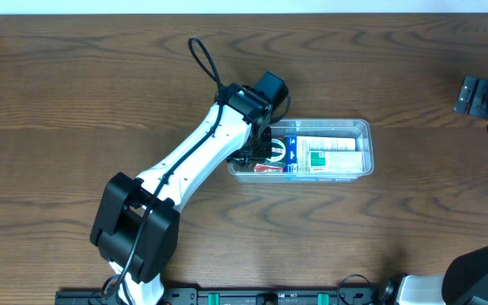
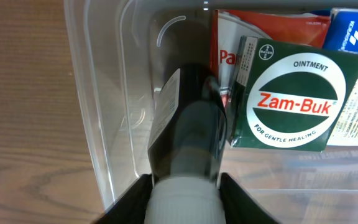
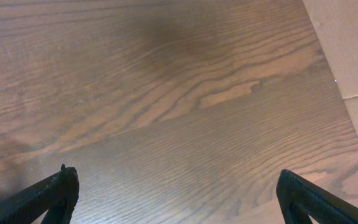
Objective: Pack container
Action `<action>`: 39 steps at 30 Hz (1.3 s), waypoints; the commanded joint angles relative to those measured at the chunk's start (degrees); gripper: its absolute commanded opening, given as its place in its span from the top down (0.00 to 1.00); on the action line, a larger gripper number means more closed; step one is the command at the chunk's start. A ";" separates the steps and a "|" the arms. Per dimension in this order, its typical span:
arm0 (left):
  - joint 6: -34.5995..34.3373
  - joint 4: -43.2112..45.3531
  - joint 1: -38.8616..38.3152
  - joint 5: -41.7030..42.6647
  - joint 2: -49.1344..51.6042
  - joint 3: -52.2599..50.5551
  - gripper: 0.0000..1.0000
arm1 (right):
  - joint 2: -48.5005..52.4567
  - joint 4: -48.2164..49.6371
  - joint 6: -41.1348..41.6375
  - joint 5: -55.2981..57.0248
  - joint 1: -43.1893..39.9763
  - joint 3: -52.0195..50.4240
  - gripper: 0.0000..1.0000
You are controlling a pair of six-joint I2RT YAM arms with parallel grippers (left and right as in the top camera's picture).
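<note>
Item: dark bottle [image 2: 188, 118], pale-capped, clamped in my left gripper [image 2: 182, 199] inside the mid-table clear container [image 1: 368, 149], beside its Zam-Buk box [image 2: 297, 102]; I'd release low, lift straight; right gripper [image 3: 179, 199] spread, well apart.

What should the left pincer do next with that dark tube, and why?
Probably open and let go. The left pincer grips the tube, which is already low inside the container, beside the Zam-Buk box. It looks placed, so releasing seems the right small move.
</note>
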 commanded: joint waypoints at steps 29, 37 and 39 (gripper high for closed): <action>13.57 -8.83 -0.63 1.49 -9.35 12.04 0.18 | 0.37 -0.09 0.63 -0.02 -0.15 0.09 0.01; 16.94 -14.38 -3.28 1.51 -26.12 12.22 0.02 | 0.37 -0.09 0.63 -0.04 -0.15 0.09 0.01; 16.92 -16.85 -3.56 1.51 -29.53 12.22 0.02 | 0.37 -0.09 0.63 -0.04 -0.15 0.09 0.01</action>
